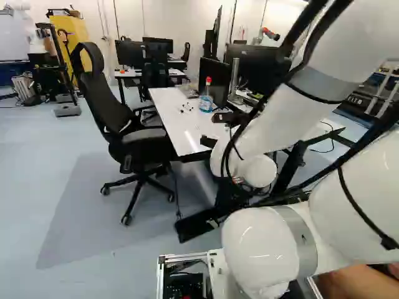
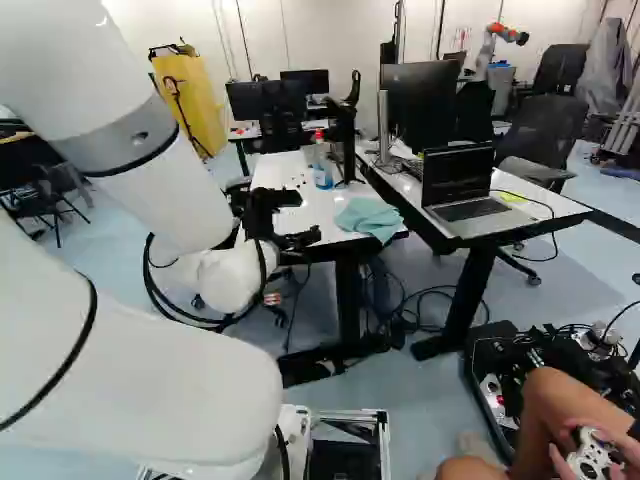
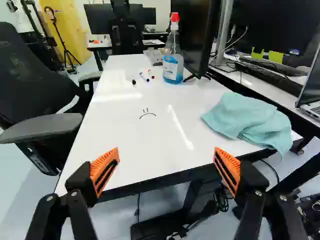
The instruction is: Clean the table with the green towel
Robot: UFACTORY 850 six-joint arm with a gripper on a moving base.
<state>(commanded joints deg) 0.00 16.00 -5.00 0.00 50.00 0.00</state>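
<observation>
Wrist view: seemingly at the fetching step, with the green towel (image 3: pixel 246 120) bunched at a near corner of the white table (image 3: pixel 145 140), so next calling for a swing rightward and a low pinch of cloth, with the gripper (image 3: pixel 166 152) spread wide, empty, touching nothing.

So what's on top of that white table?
A bunched green towel, a bottle of blue liquid, a few markers, a monitor and a drawn frowning face, among other things. Whatever the towel covers can't be seen.
</observation>
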